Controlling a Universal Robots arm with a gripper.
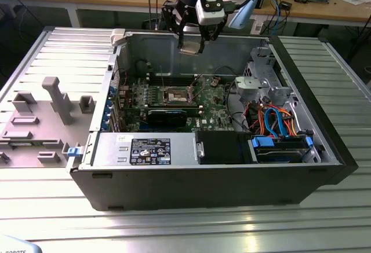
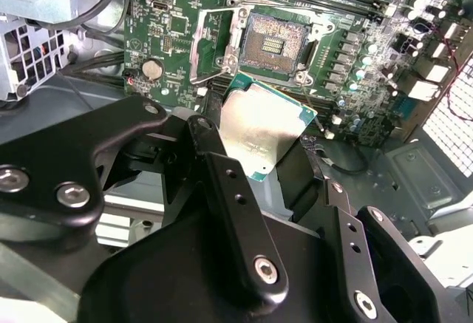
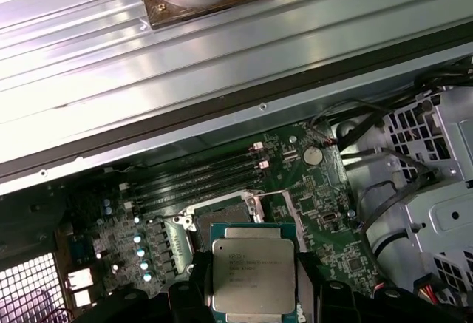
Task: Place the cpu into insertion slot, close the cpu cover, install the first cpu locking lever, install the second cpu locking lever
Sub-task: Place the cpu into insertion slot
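Overhead, the tool (image 1: 190,46) grips the cpu (image 3: 253,275) above the computer case (image 1: 203,184) — its insertion slot (image 2: 275,44) open, seemingly unoccupied.

The tool (image 2: 260,162) holds the cpu (image 2: 262,127) near insertion slot (image 2: 275,44).

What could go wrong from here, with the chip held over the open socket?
The gripper clamps the cpu only by its edges, high above the motherboard. A slip might drop it onto the exposed pin field of the insertion slot. The cpu cover stands open beside the slot, so the wide fingers may catch it on the way down.
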